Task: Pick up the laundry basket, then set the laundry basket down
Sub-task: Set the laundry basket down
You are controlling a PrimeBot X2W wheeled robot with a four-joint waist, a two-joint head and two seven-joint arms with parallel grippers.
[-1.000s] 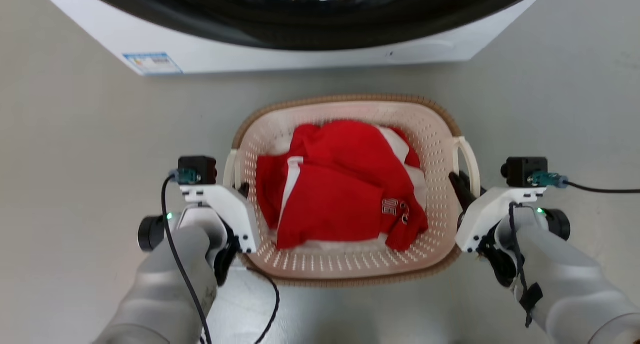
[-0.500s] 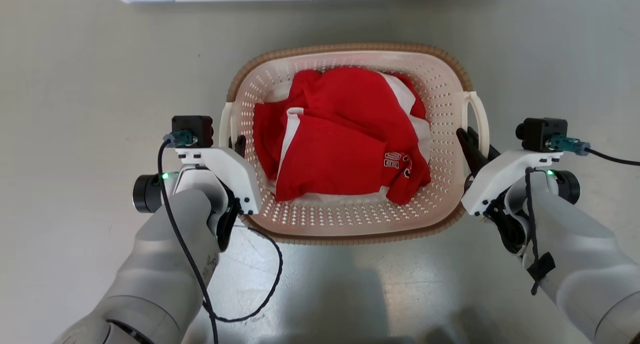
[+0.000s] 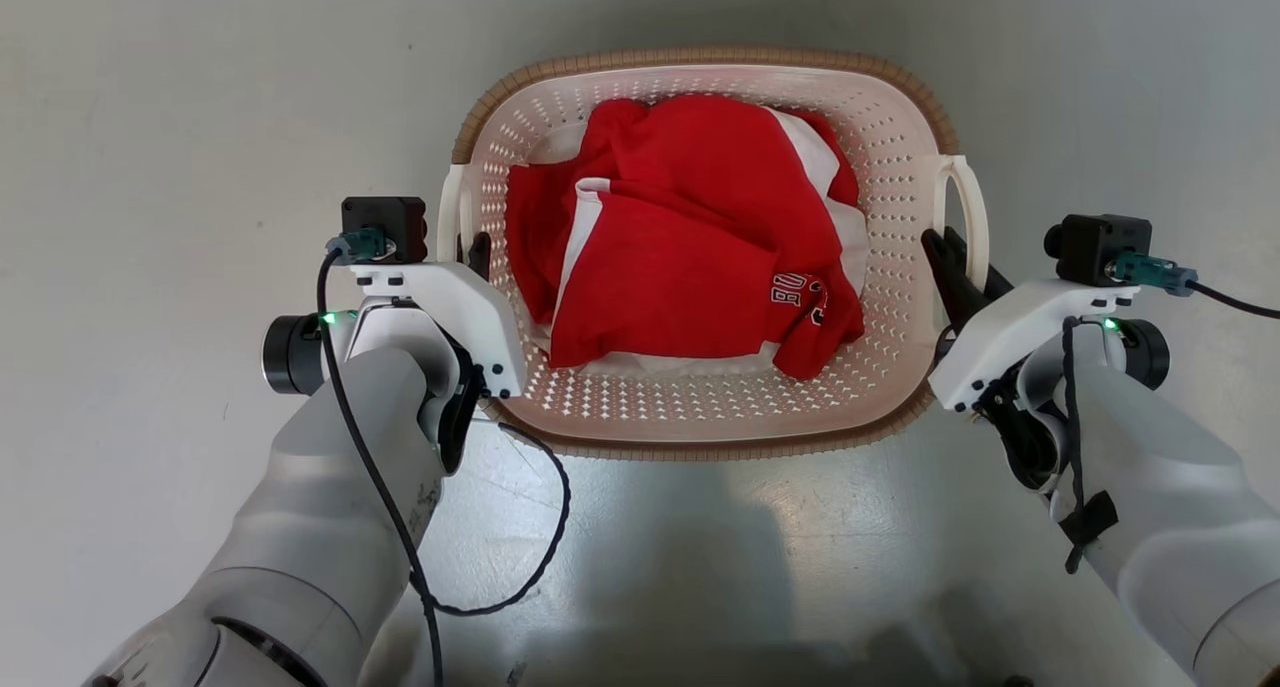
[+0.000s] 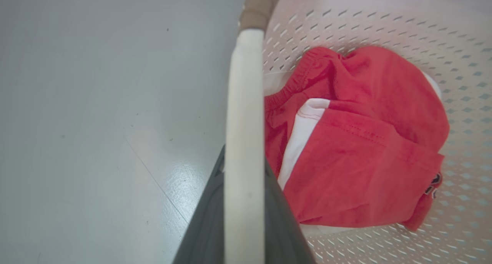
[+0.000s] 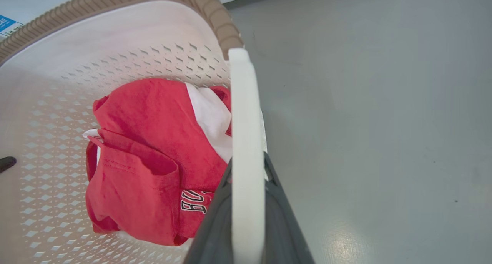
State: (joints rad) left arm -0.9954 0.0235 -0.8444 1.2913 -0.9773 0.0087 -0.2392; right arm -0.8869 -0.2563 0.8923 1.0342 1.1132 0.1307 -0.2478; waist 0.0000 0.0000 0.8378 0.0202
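Head view: rounded, perforated laundry basket [image 3: 700, 407] holds crumpled red cloth [image 3: 690, 267].

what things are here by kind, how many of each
basket: 1
handles: 2, left handle and right handle
clothes heap, red and white: 1 (separate garments can't be told)
grippers: 2, left gripper and right gripper
total: 6

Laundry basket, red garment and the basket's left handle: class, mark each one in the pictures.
laundry basket [image 3: 700, 59]: head view, on the brown far rim.
red garment [image 3: 680, 267]: head view, on the middle of the cloth.
left handle [image 4: 244, 122]: left wrist view, midway along the white bar.
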